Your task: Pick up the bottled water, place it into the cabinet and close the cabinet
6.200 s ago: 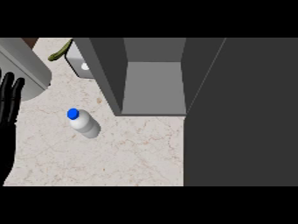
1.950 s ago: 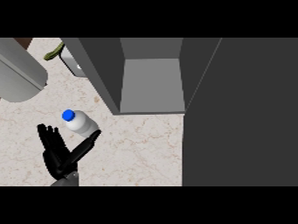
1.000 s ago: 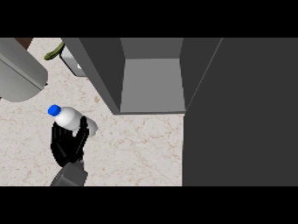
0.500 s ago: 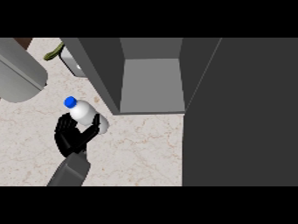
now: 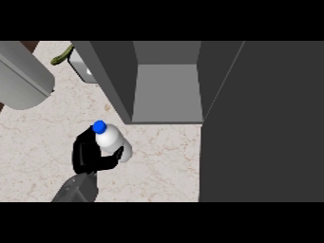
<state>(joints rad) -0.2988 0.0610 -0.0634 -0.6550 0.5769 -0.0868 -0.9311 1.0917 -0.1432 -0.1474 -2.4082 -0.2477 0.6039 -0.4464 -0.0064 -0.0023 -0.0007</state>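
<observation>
Left hand (image 5: 87,155): fingers and thumb curled round the bottle (image 5: 113,142), over the counter (image 5: 31,142).
Bottle axis: tilted, blue cap (image 5: 99,126) pointing away and leftward.
Cabinet (image 5: 166,90): open, ahead and to the right of the bottle, near.
Lifted or resting: cannot tell.
Next move, judged: carry forward and rightward.

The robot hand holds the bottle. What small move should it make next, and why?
Probably carry the bottle toward the open cabinet, up and right in the view. The left robot hand is curled round it, and the door stands open, so the opening looks free.
</observation>
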